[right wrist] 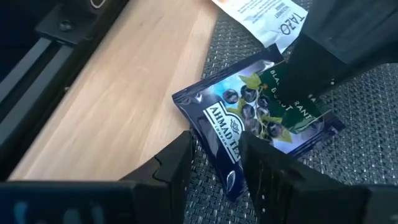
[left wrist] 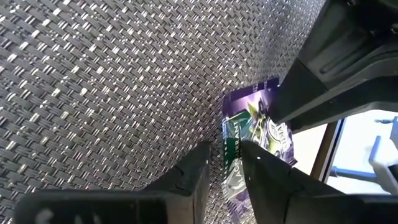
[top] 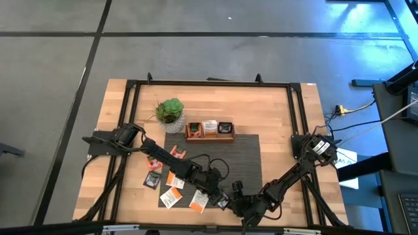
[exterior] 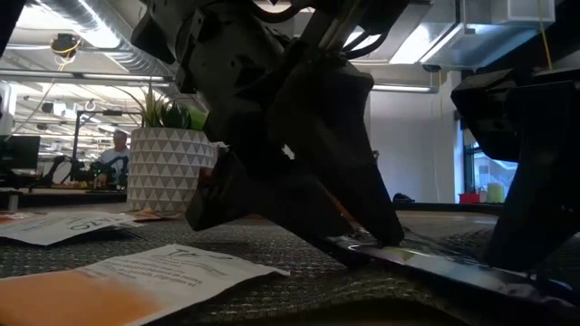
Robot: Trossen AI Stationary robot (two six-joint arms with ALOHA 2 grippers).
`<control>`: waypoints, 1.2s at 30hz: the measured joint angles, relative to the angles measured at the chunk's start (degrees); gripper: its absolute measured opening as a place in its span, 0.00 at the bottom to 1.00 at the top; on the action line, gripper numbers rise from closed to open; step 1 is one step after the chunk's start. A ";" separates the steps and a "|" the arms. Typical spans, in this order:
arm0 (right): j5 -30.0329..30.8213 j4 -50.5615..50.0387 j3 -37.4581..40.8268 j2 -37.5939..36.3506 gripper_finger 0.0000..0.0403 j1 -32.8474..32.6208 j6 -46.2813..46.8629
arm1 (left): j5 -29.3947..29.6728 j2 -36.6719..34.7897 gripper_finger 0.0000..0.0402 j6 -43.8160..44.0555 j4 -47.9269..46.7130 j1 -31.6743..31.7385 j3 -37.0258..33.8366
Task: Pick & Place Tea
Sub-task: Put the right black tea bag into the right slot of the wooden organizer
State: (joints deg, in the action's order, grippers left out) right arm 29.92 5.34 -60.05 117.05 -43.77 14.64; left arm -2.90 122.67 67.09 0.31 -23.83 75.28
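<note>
A dark blue tea sachet (right wrist: 255, 118) lies at the near edge of the grey woven mat (top: 241, 153), one corner over the bare wood. It also shows in the left wrist view (left wrist: 255, 134) and the low view (exterior: 435, 261). My left gripper (left wrist: 227, 155) is slightly open and slants down over one end of the sachet. My right gripper (right wrist: 214, 146) is open, its fingers on either side of the opposite corner. The two grippers meet near the table's near edge (top: 225, 196). Orange-red, white and dark sachets (top: 171, 189) lie loose to the left. My left gripper slants down from the table's left onto the dark blue sachet's end (exterior: 349, 244), where one fingertip (exterior: 376, 234) seems to rest in the low view. The sachet lies flat on the mat. My right gripper stands over the sachet's corner (right wrist: 227, 171); I cannot tell whether it touches.
A three-compartment wooden tray (top: 209, 137) with sachets stands at the mat's far edge, with a potted plant (top: 170, 112) to its left. A white sachet (right wrist: 261, 15) lies just to the left of the blue one. A black frame (top: 130, 130) rims the table. A person sits in the room behind (exterior: 113, 154).
</note>
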 joint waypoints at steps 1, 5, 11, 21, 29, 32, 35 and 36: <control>0.02 0.00 0.00 0.00 0.34 0.01 0.01 | -0.02 0.00 0.22 -0.13 0.28 0.06 -0.04; -0.33 0.02 -0.02 0.00 0.34 0.06 0.01 | -0.62 0.14 0.18 -1.14 1.62 0.39 -0.13; -0.47 0.55 0.00 -0.02 0.34 -0.20 -0.21 | -0.46 0.07 0.06 -3.29 2.49 0.37 -0.22; -1.88 1.27 0.07 -0.42 0.34 -0.20 -0.34 | 0.29 -1.24 0.01 -7.66 2.50 0.50 -0.19; -1.67 -3.09 0.11 -3.47 0.39 -0.07 -0.07 | 1.23 -5.26 0.01 -12.12 -0.15 1.25 -0.17; -1.52 -6.96 0.15 -7.46 0.43 -0.09 -0.20 | 3.22 -8.13 0.01 -14.90 -4.19 2.01 -0.01; -1.52 -9.66 0.09 -11.58 0.45 -0.15 -1.48 | 5.63 -10.77 0.01 -18.27 -8.21 2.66 0.00; -1.51 -10.84 0.11 -12.76 0.45 -0.15 -1.88 | 6.13 -11.71 0.01 -19.55 -9.84 2.92 0.00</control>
State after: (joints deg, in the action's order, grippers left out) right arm 28.41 -5.50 -59.94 104.30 -43.92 12.76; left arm 3.24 110.96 47.54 -9.53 -20.91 75.28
